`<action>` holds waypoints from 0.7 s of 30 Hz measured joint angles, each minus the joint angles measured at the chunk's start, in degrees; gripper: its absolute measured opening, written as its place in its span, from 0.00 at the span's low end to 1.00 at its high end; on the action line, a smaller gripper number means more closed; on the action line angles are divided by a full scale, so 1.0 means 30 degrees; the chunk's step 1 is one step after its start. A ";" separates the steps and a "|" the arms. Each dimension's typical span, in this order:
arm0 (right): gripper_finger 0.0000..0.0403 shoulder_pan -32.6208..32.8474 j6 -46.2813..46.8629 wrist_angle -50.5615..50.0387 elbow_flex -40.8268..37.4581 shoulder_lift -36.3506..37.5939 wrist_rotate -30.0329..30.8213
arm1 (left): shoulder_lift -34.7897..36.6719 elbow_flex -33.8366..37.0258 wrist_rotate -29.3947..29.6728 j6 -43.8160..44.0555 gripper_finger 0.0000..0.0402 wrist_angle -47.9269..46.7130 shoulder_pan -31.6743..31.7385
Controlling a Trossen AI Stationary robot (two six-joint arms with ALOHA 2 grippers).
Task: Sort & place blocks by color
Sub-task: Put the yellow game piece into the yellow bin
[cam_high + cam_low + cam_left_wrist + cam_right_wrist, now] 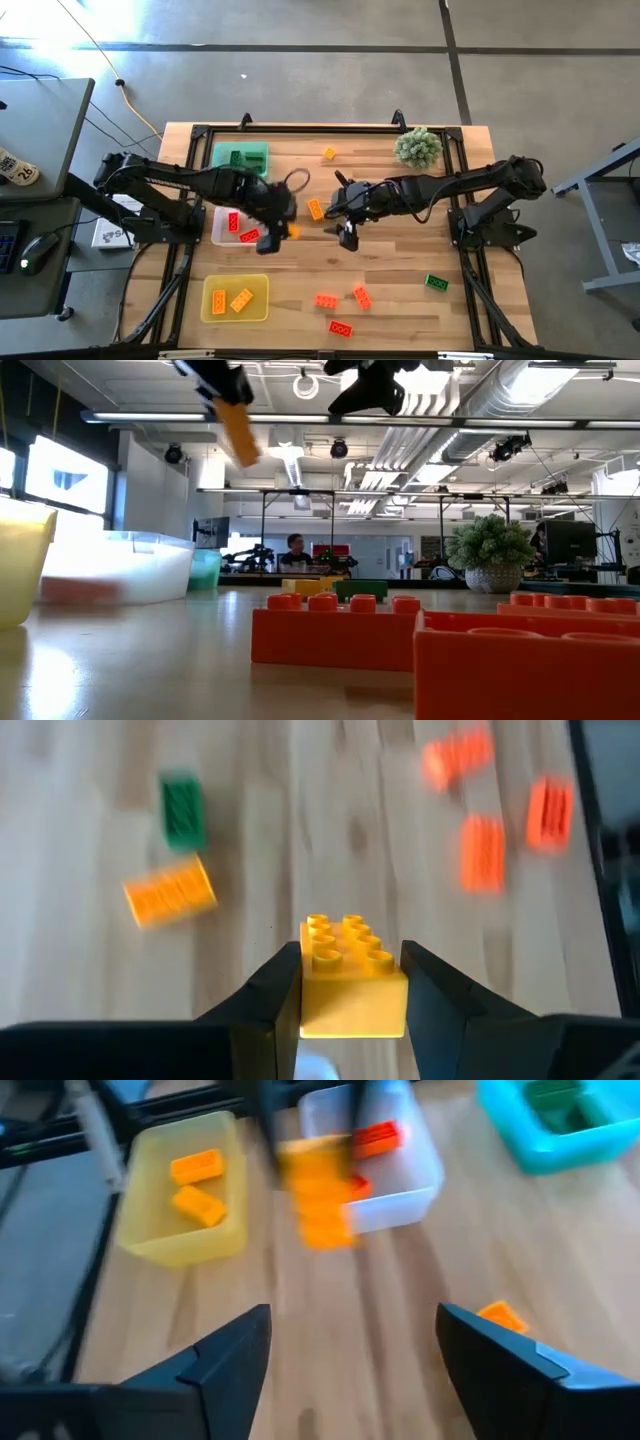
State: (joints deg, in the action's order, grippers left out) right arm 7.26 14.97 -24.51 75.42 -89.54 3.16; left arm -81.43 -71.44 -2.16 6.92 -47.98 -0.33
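Observation:
My left gripper (283, 228) hangs above the table just right of the clear tray (222, 238) and is shut on an orange-yellow brick (352, 982). My right gripper (348, 238) hovers open near the table's middle, a little right of the left one, and touches nothing; its fingers (232, 1365) stand wide apart. The clear tray holds red bricks (234, 222). Two orange-yellow bricks (230, 299) lie in the yellow tray (258, 310), and green ones are in the green tray (258, 150). Loose bricks lie flat on the table: orange-yellow (315, 209), (329, 153), red-orange (341, 327), green (436, 283). My left gripper pinches the orange-yellow brick between its two fingers (275, 995), one on each of two opposite side walls (308, 1005). The studded face (345, 942) shows past the fingertips. The brick is lifted clear and hangs tilted below the gripper (238, 430).
A spiky pale green plant (418, 146) stands at the table's far right corner. Red-orange bricks (361, 296), (325, 299) lie toward the near edge. Orange-yellow bricks lie between the trays and the right arm. A person sits far behind the table (296, 546).

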 joint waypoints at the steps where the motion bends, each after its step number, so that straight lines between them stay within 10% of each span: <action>1: 0.67 -0.0090 -0.0008 -0.0008 0.0006 0.0000 0.0283 | 0.0000 0.0000 -0.0005 0.0132 0.28 -0.0810 -0.0360; 21: 0.68 -0.3743 -0.3842 -0.1177 -0.0102 -0.0019 -0.1761 | 0.0000 0.2149 -0.2556 0.7997 0.28 -0.5018 -0.8560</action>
State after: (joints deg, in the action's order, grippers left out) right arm -3.97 3.44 -28.04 75.11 -89.59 -2.12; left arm -81.43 -64.99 -9.83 30.91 -63.03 -26.01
